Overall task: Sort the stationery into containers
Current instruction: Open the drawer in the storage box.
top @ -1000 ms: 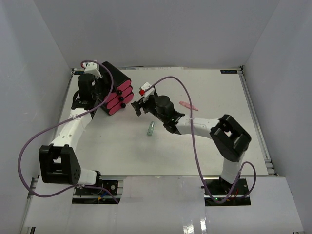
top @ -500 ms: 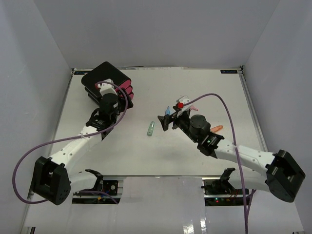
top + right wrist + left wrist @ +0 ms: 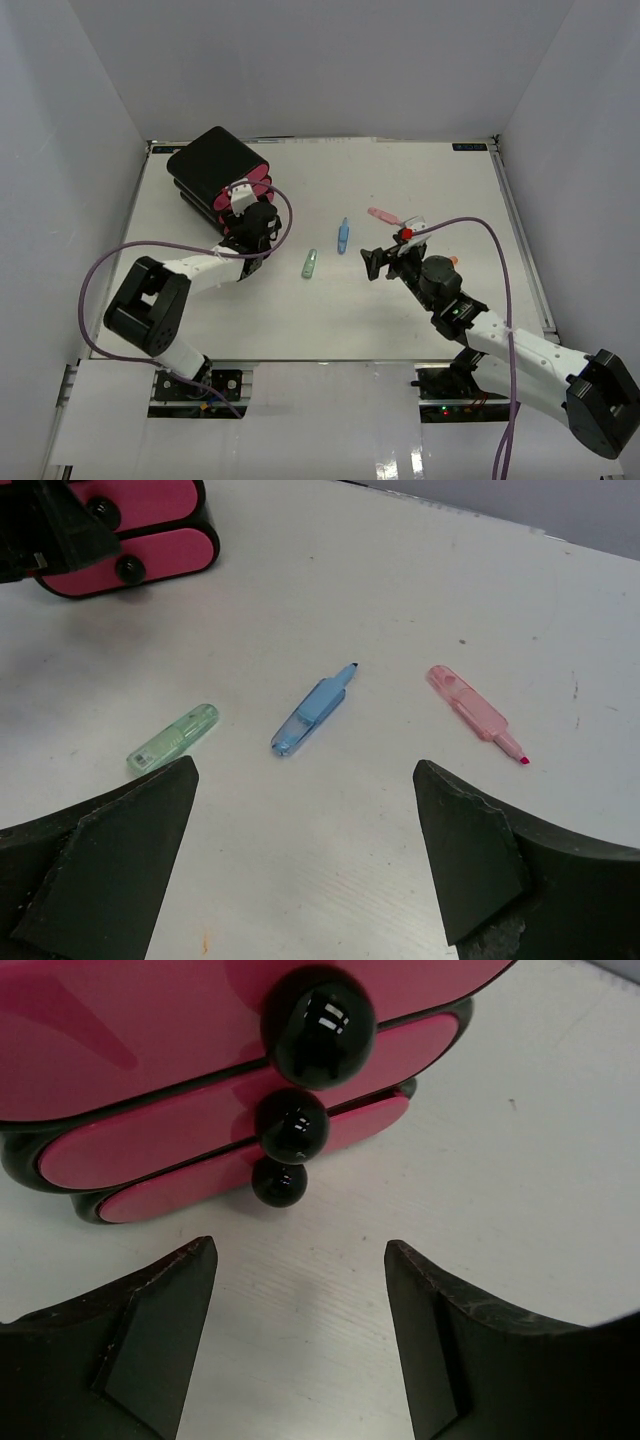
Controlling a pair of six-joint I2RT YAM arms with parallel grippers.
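Left wrist view has the left fingers spread apart and empty, facing the three stacked pink drawers and their black knobs. Right fingers stand wide apart, holding nothing, above the desk. There a green piece, a blue highlighter and a pink highlighter lie separately.

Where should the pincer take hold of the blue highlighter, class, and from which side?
Probably grip the blue highlighter around its wide barrel, not the thin dark tip. Come straight down from above, jaws across its narrow width: it lies flat on the table with both long sides free.
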